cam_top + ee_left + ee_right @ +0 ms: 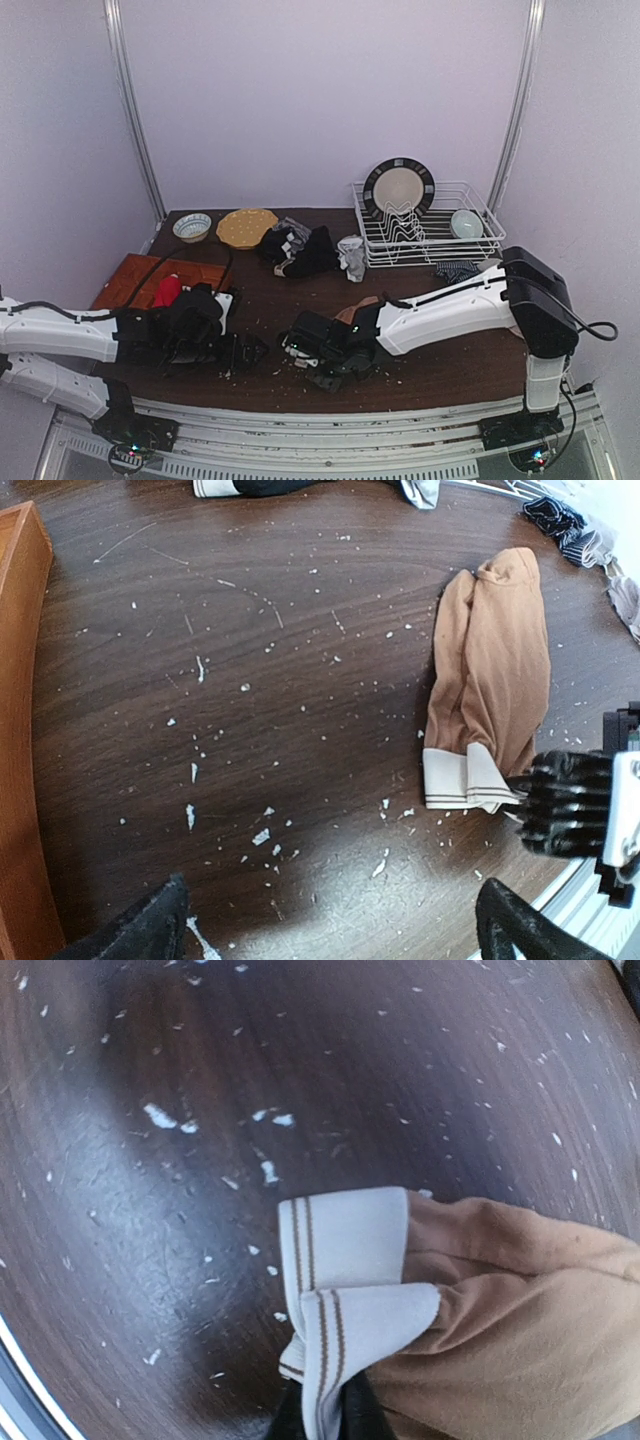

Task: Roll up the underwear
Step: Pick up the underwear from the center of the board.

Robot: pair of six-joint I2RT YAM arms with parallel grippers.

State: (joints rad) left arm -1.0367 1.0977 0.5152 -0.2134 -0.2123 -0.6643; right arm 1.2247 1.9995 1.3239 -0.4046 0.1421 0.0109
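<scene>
From the right wrist, the right gripper (322,1412) was clenched on a folded corner of the cream, striped waistband (345,1250) of the tan underwear (520,1310). Only the dark fingertips showed at the bottom edge, so the depth of the pinch was hard to judge. The garment lay flat on the table (150,1210), folded lengthwise, with the waistband end already doubled over. I judged this to be the start of the roll, with the first turn gripped but not yet carried over. The next move seemed to call for turning that end over onto the tan body and keeping the fold tight, since limp cloth would slacken if let go.

From the left wrist, the left gripper (330,925) hung released, its jaws wide apart and holding nothing, well to the side of the garment. The strip lay lengthwise away from the near edge, its waistband nearest the arms. The left arm could pin the far end while the right rolled. A wooden box stood on the table on the left.

From above, the dark wood surface was scuffed and strewn with pale crumbs (285,372). A heap of black and grey underwear (300,250) waited further back, beside a wire dish rack (440,240). Plain pale walls (320,90) closed in the table
</scene>
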